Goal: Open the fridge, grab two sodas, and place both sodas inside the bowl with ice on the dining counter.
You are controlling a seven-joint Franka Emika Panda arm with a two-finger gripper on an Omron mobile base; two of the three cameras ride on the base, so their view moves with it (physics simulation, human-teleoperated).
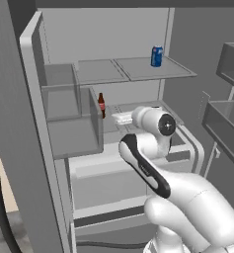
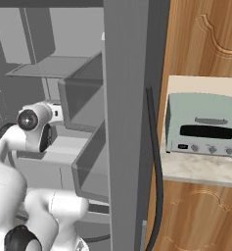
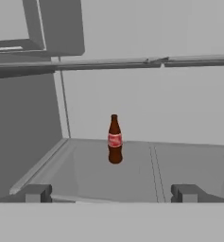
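My tool (image 3: 111, 194) is spread wide and holds nothing, aimed at the bottle (image 3: 115, 140) standing upright on the fridge's lower shelf (image 3: 146, 170). It looks rigid, smooth, light and tippy, so I would grip its broad labelled body, not the neck.

You see the fridge (image 1: 34, 128) as flat matt grey, like brushed steel, its shelves (image 1: 138, 69) smooth and pale. The bottle (image 3: 115, 140) looks like glossy dark brown glass with a red paper-like label. The can (image 1: 157, 56) reads as shiny blue metal. Beside the fridge, the cabinet (image 2: 205, 44) shows grained wood and the toaster oven (image 2: 200, 125) a satin pale-green casing.
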